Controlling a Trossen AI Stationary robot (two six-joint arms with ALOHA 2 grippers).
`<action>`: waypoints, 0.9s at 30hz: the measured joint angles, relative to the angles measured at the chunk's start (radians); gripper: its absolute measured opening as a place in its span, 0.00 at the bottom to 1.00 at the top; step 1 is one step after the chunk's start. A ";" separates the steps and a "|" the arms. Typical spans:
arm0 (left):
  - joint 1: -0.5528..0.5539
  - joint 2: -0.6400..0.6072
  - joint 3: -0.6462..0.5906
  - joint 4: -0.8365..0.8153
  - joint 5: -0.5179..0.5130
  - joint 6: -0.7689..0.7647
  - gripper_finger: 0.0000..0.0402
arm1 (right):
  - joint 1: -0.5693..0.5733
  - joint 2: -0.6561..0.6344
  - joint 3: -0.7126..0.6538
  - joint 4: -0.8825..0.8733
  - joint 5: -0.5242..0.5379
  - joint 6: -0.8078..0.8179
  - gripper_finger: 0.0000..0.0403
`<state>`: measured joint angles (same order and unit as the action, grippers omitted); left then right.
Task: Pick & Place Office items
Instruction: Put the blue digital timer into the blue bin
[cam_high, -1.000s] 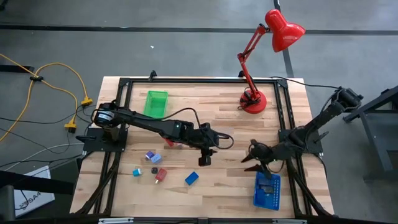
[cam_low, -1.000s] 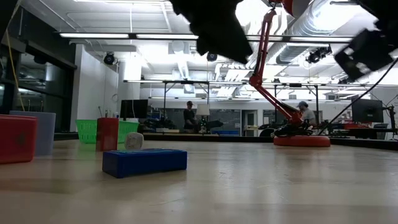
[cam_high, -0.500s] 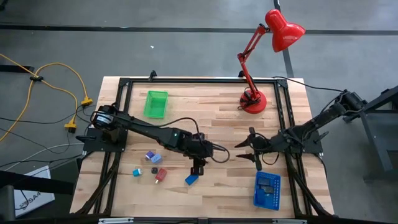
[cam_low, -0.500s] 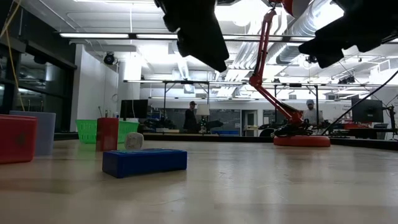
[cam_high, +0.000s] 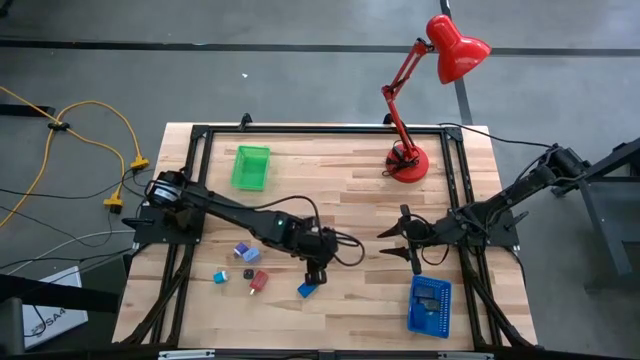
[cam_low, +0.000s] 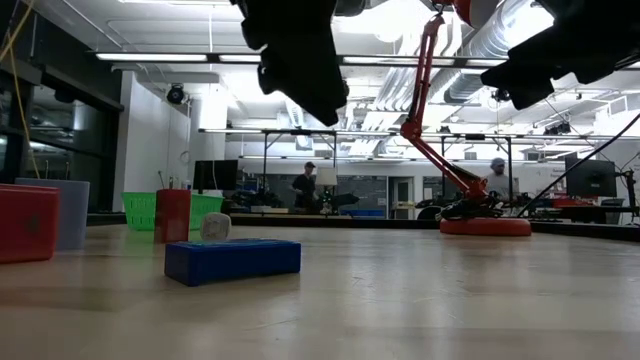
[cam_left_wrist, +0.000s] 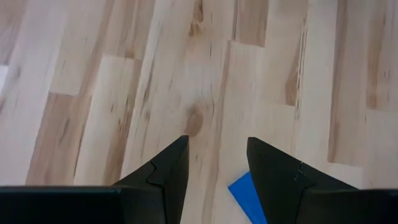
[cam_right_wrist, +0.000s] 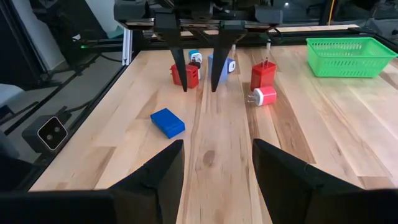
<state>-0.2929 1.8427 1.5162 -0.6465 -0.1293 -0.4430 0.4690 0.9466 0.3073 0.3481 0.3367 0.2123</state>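
Office items are lying at the table's front left; a blue block (cam_high: 307, 289) is sitting just under the left gripper (cam_high: 315, 275), fingers apart. The right gripper (cam_high: 392, 243) is hovering mid-table, fingers apart, holding nothing.

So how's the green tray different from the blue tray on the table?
The green tray sits toward the table's far left; the blue tray sits at the near right edge. The green tray looks empty, while the blue tray holds something small and dark. The blue tray is perforated. Both are rectangular.
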 joint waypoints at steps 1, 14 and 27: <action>-0.005 0.000 0.000 -0.005 -0.001 -0.007 0.39 | 0.000 0.000 0.000 0.000 0.000 0.000 0.44; -0.101 -0.006 -0.001 -0.215 -0.094 -0.433 0.39 | 0.000 0.000 0.000 0.000 0.001 0.000 0.44; -0.195 -0.006 -0.002 -0.167 -0.117 -0.775 0.39 | 0.000 0.000 0.000 0.000 0.001 0.000 0.44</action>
<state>-0.4881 1.8363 1.5146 -0.8139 -0.2467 -1.2176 0.4690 0.9466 0.3073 0.3477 0.3374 0.2127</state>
